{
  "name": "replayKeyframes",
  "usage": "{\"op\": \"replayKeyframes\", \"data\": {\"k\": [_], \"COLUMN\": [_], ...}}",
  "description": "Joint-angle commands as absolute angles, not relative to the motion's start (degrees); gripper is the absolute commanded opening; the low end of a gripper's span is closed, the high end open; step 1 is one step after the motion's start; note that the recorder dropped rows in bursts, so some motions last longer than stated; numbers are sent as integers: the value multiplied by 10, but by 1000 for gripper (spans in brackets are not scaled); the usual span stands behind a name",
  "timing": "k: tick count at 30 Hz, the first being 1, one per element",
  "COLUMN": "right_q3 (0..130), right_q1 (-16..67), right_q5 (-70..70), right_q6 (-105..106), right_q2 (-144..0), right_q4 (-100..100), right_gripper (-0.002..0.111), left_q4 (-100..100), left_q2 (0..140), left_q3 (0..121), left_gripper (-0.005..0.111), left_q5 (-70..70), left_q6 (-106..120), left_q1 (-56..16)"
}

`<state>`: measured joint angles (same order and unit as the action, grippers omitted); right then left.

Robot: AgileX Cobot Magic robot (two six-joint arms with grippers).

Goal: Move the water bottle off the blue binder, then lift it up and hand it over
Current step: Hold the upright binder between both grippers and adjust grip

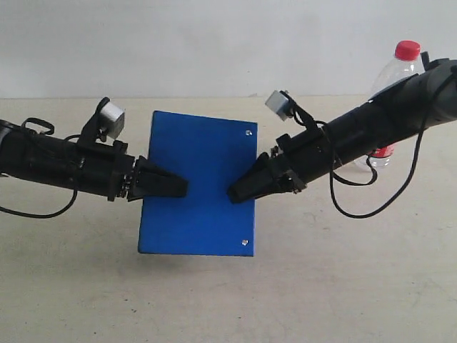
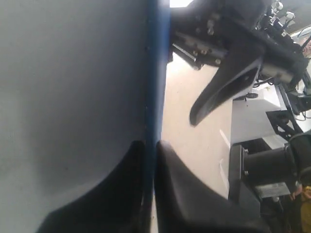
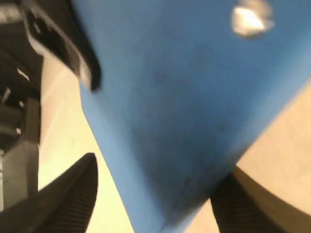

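The blue binder [image 1: 200,186] is held up off the tan table, its cover facing the exterior camera. My left gripper [image 1: 178,187] is shut on its left edge; the left wrist view shows the binder edge-on [image 2: 158,73] pinched between the jaws [image 2: 149,143]. My right gripper [image 1: 239,191] is open at the binder's right edge. In the right wrist view its fingers [image 3: 158,170] stand wide apart with the binder [image 3: 184,97] between them, touching neither. The water bottle [image 1: 400,71] with its red cap stands upright on the table at the back right, behind my right arm.
A white wall runs behind the table [image 1: 300,286]. A black cable [image 1: 378,204] loops down from the right arm and another [image 1: 36,213] from the left arm. Dark equipment [image 2: 272,165] stands past the table's edge in the left wrist view.
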<state>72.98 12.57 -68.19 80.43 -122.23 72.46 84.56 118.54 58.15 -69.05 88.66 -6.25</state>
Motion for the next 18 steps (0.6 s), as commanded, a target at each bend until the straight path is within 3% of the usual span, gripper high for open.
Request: {"op": "replayKeyframes", "data": {"k": [1, 3, 7, 10, 18], "right_q3": [732, 732, 732, 732, 732], "right_q1": [126, 126, 126, 126, 126], "right_q5": [-700, -700, -700, -700, -700], "right_q6": [829, 830, 830, 833, 865], "right_q2": [-1218, -1218, -1218, -1218, -1218], "right_q4": [766, 763, 763, 763, 763], "right_gripper": [56, 46, 13, 0, 0], "left_q4": [847, 848, 850, 846, 852], "left_q2": [1181, 1181, 1181, 1181, 1181], "left_q3": [576, 576, 576, 576, 576], "left_gripper": [4, 4, 4, 4, 4], "left_q5": [-700, -700, -700, -700, -669], "left_q6": [900, 900, 900, 900, 909], "left_q1": [-63, -63, -64, -68, -68]}}
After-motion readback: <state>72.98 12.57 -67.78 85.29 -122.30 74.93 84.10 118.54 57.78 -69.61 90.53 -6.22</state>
